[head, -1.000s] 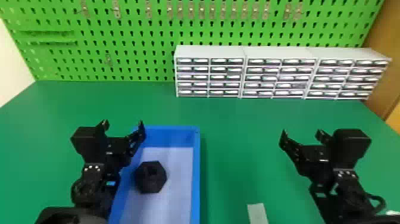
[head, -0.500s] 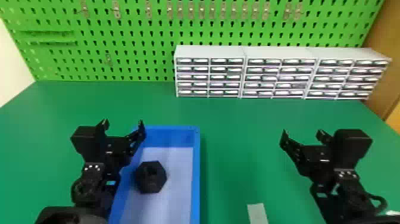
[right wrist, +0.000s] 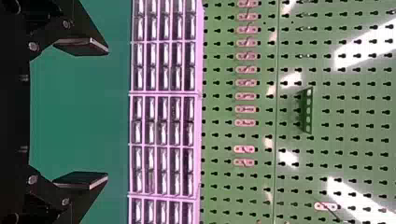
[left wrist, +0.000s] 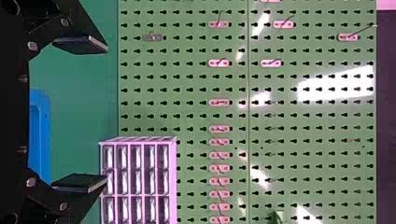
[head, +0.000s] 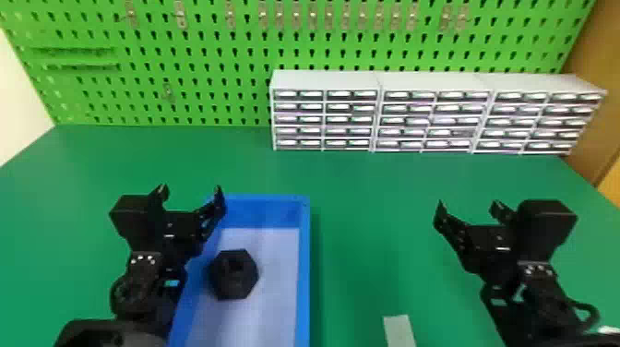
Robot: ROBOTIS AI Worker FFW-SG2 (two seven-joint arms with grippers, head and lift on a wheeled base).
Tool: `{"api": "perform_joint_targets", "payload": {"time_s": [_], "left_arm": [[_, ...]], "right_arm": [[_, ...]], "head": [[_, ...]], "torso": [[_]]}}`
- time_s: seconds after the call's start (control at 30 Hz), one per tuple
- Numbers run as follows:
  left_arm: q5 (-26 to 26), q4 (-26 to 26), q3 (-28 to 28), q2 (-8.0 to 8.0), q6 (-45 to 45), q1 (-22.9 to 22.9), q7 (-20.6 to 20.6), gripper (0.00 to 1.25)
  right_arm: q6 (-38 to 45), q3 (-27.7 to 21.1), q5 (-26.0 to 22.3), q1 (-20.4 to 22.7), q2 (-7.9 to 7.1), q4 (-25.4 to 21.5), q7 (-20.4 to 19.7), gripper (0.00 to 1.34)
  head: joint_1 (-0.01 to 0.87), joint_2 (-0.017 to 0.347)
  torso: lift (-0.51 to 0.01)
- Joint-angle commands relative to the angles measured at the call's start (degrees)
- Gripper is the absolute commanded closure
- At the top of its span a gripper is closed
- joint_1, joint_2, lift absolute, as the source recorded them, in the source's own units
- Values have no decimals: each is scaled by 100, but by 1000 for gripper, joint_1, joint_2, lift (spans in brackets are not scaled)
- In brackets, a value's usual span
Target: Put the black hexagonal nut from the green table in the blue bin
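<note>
The nut (head: 234, 274) is located inside the bin (head: 303, 277), on its pale floor, near the left wall. The nut is black and hexagonal, with a dark recess in its upper face. The bin is blue and stands on the green table (head: 360, 184), left of centre in the head view.

The left gripper (head: 190, 191) is positioned at the far left corner of the bin; in the head view, its inner jaw overlaps the rim. It is above the rim; by how much cannot be determined. In its wrist view, the left gripper (left wrist: 106, 113) has its jaws set wide, and a portion of the bin is visible between them.

The right gripper (head: 468, 206) is positioned to the right of the bin, well apart from it. In its wrist view, the right gripper (right wrist: 107, 114) likewise has its jaws set wide.

A pale strip (head: 399, 330) lies on the table between the bin and the right arm. Three drawer units (head: 323, 117) stand side by side at the rear, before the green pegboard (head: 193, 69).
</note>
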Motion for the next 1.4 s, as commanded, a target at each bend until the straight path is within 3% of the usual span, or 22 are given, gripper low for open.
{"api": "perform_joint_targets", "payload": {"time_s": [0.0, 1.37], "left_arm": [[0, 0, 0, 0, -5, -2, 0, 283], [26, 97, -79, 0, -5, -55, 52, 283]], "right_arm": [[0, 0, 1, -2, 1, 0, 0, 328], [0, 18, -8, -2, -26, 0, 0, 328]], "head": [[657, 57], [657, 57]], "torso": [[-95], [-95]]}}
